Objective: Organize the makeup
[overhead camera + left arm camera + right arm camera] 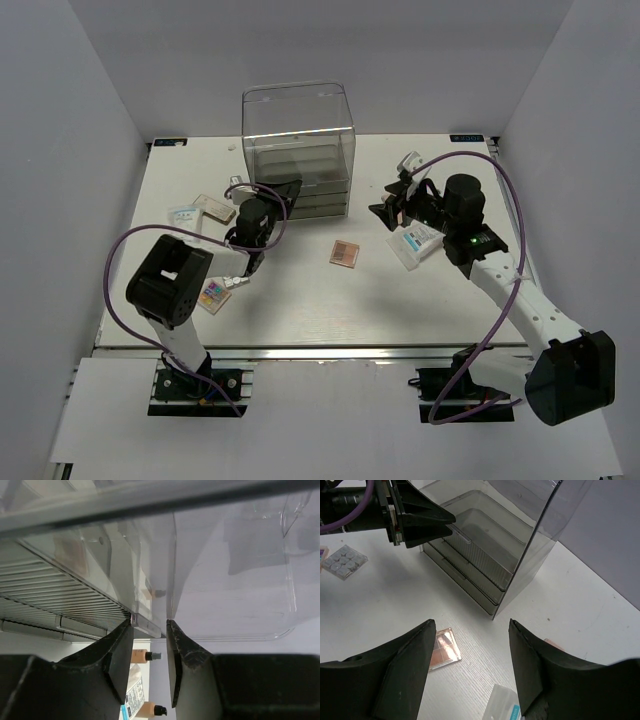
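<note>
Left fingers (117,660) straddle the thin clear pull tab (146,625) of an acrylic drawer box (298,140), narrowly apart, grip impossible to tell; they may slip off, or a pull may drag the light box. Right fingers (407,660) hang spread wide over a peach palette (445,650); a packet (415,243) and multicoloured palette (212,296) lie elsewhere on the table (300,315).

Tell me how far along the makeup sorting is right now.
Done: nothing evident; the drawer box looks empty. In hand: the left hand straddles a drawer pull; the right hand hovers open. Left: peach palette, packet, multicoloured palette and bottles lie on the table.
</note>
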`<state>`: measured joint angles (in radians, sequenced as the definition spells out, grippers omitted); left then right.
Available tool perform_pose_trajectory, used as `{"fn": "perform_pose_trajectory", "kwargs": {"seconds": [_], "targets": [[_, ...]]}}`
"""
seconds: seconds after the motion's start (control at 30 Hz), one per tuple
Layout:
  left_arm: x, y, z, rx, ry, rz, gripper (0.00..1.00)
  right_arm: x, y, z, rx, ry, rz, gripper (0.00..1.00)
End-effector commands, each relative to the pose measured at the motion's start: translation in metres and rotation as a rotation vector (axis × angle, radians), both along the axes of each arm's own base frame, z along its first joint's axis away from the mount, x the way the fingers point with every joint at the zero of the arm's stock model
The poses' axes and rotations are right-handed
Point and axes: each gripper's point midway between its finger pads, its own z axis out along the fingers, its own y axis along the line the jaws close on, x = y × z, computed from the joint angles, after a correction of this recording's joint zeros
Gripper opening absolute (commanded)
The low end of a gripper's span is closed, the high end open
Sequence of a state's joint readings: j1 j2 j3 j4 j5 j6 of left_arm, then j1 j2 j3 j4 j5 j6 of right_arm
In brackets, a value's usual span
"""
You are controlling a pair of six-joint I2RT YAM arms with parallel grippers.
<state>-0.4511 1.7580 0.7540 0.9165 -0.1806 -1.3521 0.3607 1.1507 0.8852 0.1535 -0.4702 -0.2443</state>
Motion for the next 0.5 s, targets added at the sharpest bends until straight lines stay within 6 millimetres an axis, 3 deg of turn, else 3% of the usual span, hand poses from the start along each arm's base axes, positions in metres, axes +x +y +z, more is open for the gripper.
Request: {"fn": "perform_pose_trajectory", "kwargs": {"seconds": [0.0,0.27,0.47], "targets": [[0.009,0.005,0.009,-0.006,-0.008,0.05,0.42,0.003,-0.001,0.027,0.038,-0.07,-0.013,0.66],[0.011,0.004,0.005,-0.016,-0.008,0.055,0.21,0.004,-0.002,0.029,0.038,-0.079,-0.017,0.66],[0.002,-0.003,0.025,-0.009,-0.072,0.0,0.06,0.004,-0.001,0.031,0.047,-0.078,-0.017,0.66]]}}
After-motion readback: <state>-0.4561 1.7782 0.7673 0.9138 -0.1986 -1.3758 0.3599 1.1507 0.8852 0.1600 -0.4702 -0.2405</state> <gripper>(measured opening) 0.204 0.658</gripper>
